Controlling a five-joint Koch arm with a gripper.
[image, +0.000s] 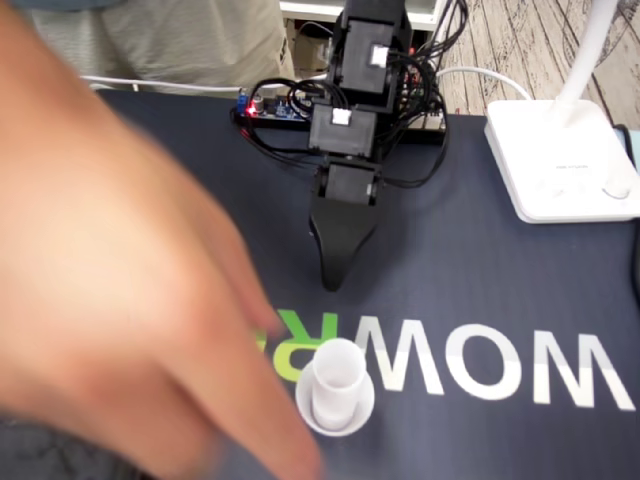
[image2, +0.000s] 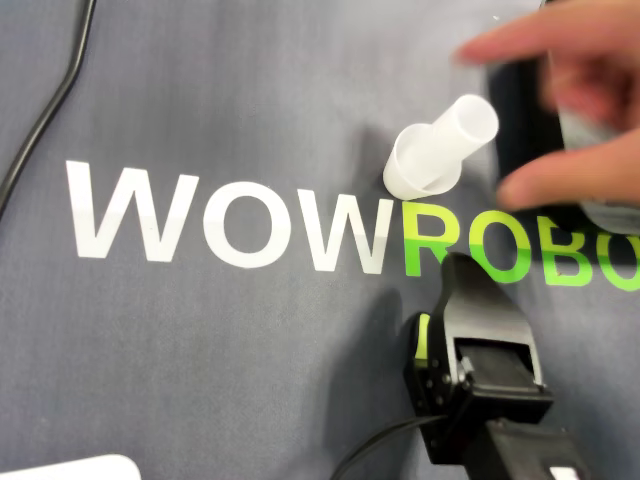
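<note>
Setup step: a hand (image: 120, 300) reaches the cup (image: 335, 392). The gripper (image: 335, 282) hangs apart from it. Only 1 tip shows, but jaw state is part open. Next move probably requires the hand clear.

Dark grey mat (image: 500, 250) covered the table; large lettering (image2: 230, 218) printed across it, white then green. White lamp base (image: 560, 165) sat at the mat's far right in the fixed view. Pale wooden plank floor (image: 510, 40) beyond. Black cable (image2: 45, 110) lay along one mat edge. Lighting even.
</note>
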